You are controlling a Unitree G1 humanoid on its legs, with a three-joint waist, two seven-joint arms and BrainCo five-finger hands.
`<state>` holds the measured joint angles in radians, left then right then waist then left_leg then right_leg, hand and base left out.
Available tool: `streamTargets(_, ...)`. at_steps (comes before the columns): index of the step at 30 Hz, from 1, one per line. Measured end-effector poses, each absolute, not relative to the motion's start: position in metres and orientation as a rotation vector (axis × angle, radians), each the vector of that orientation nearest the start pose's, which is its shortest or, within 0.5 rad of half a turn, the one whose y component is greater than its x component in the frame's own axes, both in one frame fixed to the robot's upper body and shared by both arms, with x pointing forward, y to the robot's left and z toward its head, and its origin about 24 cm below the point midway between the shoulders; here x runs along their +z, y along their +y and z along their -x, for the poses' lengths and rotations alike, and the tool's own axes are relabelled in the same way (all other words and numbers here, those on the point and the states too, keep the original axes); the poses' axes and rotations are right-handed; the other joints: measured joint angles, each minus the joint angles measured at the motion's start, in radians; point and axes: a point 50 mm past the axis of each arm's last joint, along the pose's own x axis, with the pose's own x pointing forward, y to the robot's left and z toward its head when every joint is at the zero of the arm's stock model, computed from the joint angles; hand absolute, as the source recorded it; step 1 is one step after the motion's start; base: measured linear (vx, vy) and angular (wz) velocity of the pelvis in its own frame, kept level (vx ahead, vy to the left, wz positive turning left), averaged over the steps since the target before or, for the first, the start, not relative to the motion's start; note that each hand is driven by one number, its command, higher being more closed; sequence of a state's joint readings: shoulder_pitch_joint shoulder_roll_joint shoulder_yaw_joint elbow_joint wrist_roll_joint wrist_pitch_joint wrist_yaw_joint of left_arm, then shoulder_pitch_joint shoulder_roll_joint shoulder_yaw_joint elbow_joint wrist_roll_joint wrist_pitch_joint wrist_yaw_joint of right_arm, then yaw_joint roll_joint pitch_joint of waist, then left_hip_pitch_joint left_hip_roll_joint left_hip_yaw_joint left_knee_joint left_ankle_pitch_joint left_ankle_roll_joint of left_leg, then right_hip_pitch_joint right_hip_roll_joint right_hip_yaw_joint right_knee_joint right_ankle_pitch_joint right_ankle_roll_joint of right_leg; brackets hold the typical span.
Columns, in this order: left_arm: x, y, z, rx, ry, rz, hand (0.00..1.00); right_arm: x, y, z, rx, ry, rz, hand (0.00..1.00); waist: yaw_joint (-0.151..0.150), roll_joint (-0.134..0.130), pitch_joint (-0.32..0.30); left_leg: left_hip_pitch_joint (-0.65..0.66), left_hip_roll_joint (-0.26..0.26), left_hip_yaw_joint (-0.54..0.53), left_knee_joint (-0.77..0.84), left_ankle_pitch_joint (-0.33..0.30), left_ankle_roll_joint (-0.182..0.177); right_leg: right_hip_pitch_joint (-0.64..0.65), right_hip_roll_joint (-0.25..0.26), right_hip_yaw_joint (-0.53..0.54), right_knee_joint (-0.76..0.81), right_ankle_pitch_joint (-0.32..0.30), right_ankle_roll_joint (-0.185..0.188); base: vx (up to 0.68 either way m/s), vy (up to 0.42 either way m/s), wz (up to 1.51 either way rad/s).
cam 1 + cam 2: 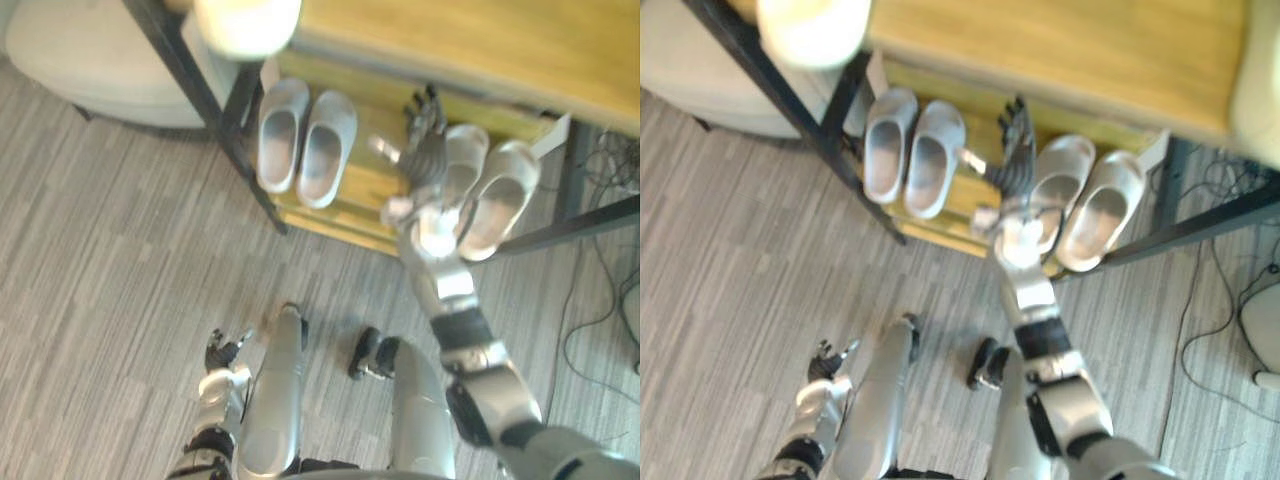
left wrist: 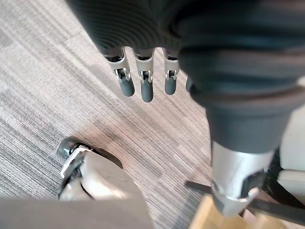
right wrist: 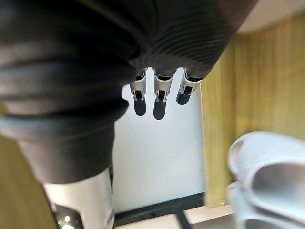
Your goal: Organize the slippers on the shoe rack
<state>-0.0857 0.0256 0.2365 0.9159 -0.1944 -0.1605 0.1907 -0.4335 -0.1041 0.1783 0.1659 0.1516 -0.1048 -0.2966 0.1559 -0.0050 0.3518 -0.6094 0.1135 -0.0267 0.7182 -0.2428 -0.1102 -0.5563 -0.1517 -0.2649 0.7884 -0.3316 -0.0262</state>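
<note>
Two pairs of pale grey slippers sit side by side on the lower wooden shelf [image 1: 372, 190] of the black-framed shoe rack. One pair [image 1: 305, 140] is at the left and the other pair [image 1: 500, 195] at the right, toes pointing inward. My right hand [image 1: 428, 152] reaches over the shelf between the pairs, close beside the right pair's inner slipper [image 1: 1062, 175]. Its fingers [image 3: 159, 95] are straight and hold nothing, and a slipper [image 3: 271, 171] lies beside it. My left hand [image 1: 222, 352] hangs low over the floor with relaxed fingers [image 2: 145, 86].
The rack's upper wooden shelf [image 1: 480, 40] overhangs the slippers, with a white round object [image 1: 245, 22] on its left end. A beige cushioned seat [image 1: 90, 60] stands left of the rack. Grey striped floor [image 1: 120, 250] stretches in front.
</note>
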Motion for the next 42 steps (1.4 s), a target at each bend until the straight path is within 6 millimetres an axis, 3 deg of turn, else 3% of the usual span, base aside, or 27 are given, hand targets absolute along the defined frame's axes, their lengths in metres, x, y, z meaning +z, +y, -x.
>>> streamTargets(6, -0.132, 0.192, -0.160, 0.317, 0.787, 0.039, 0.00, 0.013, -0.116, -0.259, 0.053, 0.053, 0.141, 0.00, -0.054, -0.020, -0.122, 0.255, -0.004, 0.057, -0.273, 0.064, 0.014, 0.240, 0.030, 0.013, -0.295, 0.095, 0.036, 0.20, 0.073, -0.11)
streamTargets(9, -0.139, 0.191, -0.151, 0.253, 0.845, -0.018, 0.00, -0.039, -0.133, -0.232, 0.050, 0.283, 0.242, 0.00, -0.086, -0.026, -0.154, 0.349, -0.019, 0.077, -0.390, 0.099, 0.022, 0.322, 0.033, 0.024, -0.416, 0.141, 0.054, 0.21, 0.085, -0.10)
streamTargets(10, -0.140, 0.190, -0.148, 0.236, 0.856, -0.032, 0.00, -0.055, -0.142, -0.222, 0.031, 0.363, 0.263, 0.00, -0.100, -0.022, -0.160, 0.377, -0.024, 0.083, -0.425, 0.109, 0.027, 0.353, 0.035, 0.025, -0.458, 0.160, 0.059, 0.17, 0.087, -0.12)
streamTargets(15, -0.147, 0.188, -0.133, 0.188, 0.914, -0.077, 0.00, -0.108, -0.169, -0.170, -0.008, 0.661, 0.349, 0.00, -0.112, -0.019, -0.204, 0.501, -0.038, 0.126, -0.552, 0.137, 0.039, 0.475, 0.048, 0.056, -0.626, 0.228, 0.083, 0.12, 0.069, -0.20)
streamTargets(21, -0.150, 0.187, -0.126, 0.147, 0.941, -0.124, 0.00, -0.140, -0.181, -0.129, -0.019, 0.885, 0.386, 0.00, -0.120, -0.018, -0.234, 0.586, -0.057, 0.130, -0.632, 0.161, 0.046, 0.548, 0.047, 0.062, -0.688, 0.248, 0.092, 0.04, 0.028, -0.01)
streamTargets(27, -0.151, 0.183, -0.124, 0.082, 0.949, -0.176, 0.00, -0.148, -0.189, -0.120, -0.073, 0.951, 0.369, 0.00, -0.122, -0.018, -0.255, 0.648, -0.065, 0.129, -0.720, 0.210, 0.050, 0.574, 0.049, 0.065, -0.714, 0.266, 0.088, -0.04, -0.001, -0.01)
streamTargets(33, -0.146, 0.160, -0.136, -0.073, 0.885, -0.247, 0.00, -0.150, -0.192, -0.118, -0.105, 0.975, 0.353, 0.00, -0.123, -0.015, -0.260, 0.685, -0.075, 0.124, -0.775, 0.239, 0.062, 0.591, 0.044, 0.064, -0.730, 0.273, 0.095, -0.05, 0.015, 0.03)
streamTargets(36, -0.125, 0.125, -0.159, -0.231, 0.716, -0.257, 0.00, -0.150, -0.193, -0.117, -0.120, 0.982, 0.336, 0.00, -0.123, -0.013, -0.263, 0.683, -0.089, 0.113, -0.788, 0.252, 0.072, 0.593, 0.033, 0.058, -0.741, 0.280, 0.109, -0.03, 0.044, 0.10)
streamTargets(37, -0.110, 0.106, -0.170, -0.305, 0.612, -0.224, 0.00, -0.151, -0.194, -0.116, -0.129, 0.986, 0.331, 0.00, -0.123, -0.009, -0.267, 0.682, -0.095, 0.109, -0.794, 0.255, 0.077, 0.593, 0.027, 0.056, -0.742, 0.281, 0.113, 0.00, 0.053, 0.07)
streamTargets(42, -0.057, 0.061, -0.181, -0.494, 0.345, -0.063, 0.00, -0.153, -0.197, -0.112, -0.147, 1.009, 0.322, 0.00, -0.123, 0.006, -0.291, 0.683, -0.112, 0.101, -0.806, 0.258, 0.083, 0.594, 0.015, 0.054, -0.745, 0.285, 0.115, 0.04, 0.044, 0.05)
